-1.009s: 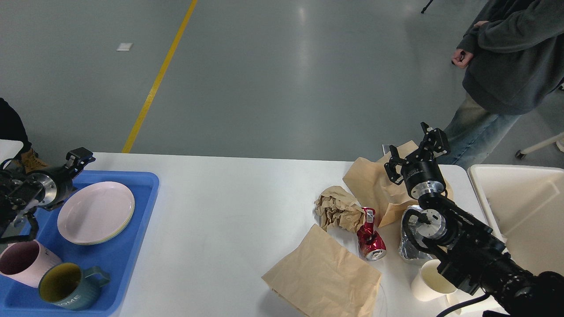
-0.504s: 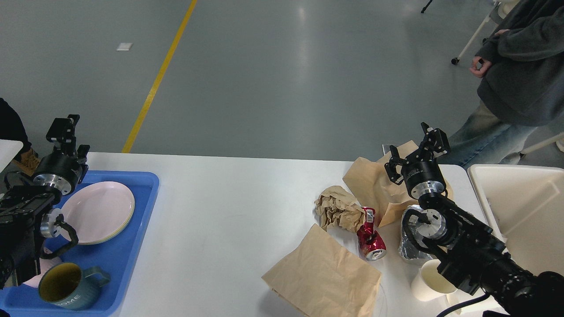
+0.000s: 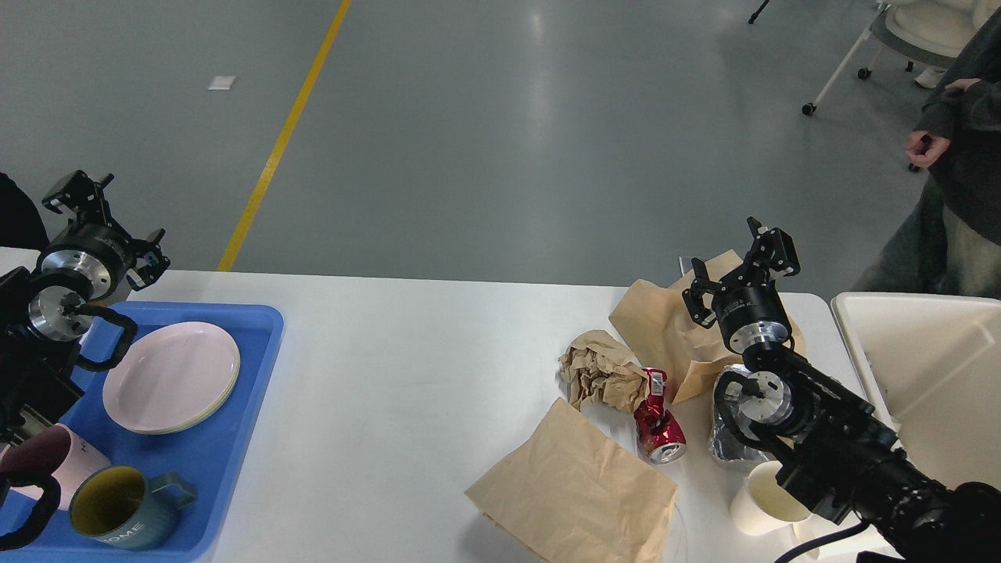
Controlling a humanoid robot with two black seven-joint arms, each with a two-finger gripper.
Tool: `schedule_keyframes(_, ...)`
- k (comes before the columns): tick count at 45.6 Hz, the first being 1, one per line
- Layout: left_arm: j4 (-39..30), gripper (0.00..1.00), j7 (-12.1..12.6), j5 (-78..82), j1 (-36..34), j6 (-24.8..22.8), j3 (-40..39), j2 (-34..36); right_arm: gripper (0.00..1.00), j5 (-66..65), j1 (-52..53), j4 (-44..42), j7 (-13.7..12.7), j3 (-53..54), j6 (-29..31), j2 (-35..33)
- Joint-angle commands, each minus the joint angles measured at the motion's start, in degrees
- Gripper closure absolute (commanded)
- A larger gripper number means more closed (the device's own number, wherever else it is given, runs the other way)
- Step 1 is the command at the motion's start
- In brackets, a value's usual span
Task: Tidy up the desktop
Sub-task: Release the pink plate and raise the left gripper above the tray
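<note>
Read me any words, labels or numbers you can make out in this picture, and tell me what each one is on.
"HOME": raised letters on the side of the teal mug, low in the blue tray.
Pink mug: no letters in view on its side.
Crushed red can: a white label with small print, too blurred to read.
Right gripper: a small sticker on the wrist below it, too small to read.

Black jointed arms with silver metal joint rings, looping black cables.

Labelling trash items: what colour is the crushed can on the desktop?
Red with a silver end, crushed can lying among brown paper; head view shows it best.
</note>
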Motion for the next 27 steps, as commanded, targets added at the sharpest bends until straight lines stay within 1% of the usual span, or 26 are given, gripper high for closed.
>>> schedule_keyframes(1, 0.0, 0.04, -0.9, 0.3, -0.4, 0.7, 0.5, -0.1, 0.0, 0.0, -0.1, 0.0, 0.0, 0.0, 0.0, 0.0)
schedule_keyframes(10, 0.0, 0.04, -0.9, 0.7, -1.9, 0.8, 1.1, 0.2, 0.0, 0.0, -0.1, 0.0, 0.0, 0.0, 0.0, 0.0)
schedule_keyframes(17, 0.0, 0.04, -0.3, 1.0, -1.8, 0.6, 1.3, -0.1, 0.0, 0.0, 0.0, 0.0, 0.0, 0.0, 0.0, 0.0)
schedule_keyframes(24, 0.0, 0.04, -1.2, 0.9, -1.7, 0.4, 1.3, -0.8, 0.0, 0.0, -0.1, 0.0, 0.0, 0.0, 0.0, 0.0)
schedule_keyframes(27, -0.3, 0.04, -2.6, 0.9, -1.5, 0.3, 1.2, -1.0, 0.0, 0.0, -0.1, 0.0, 0.0, 0.0, 0.0, 0.0)
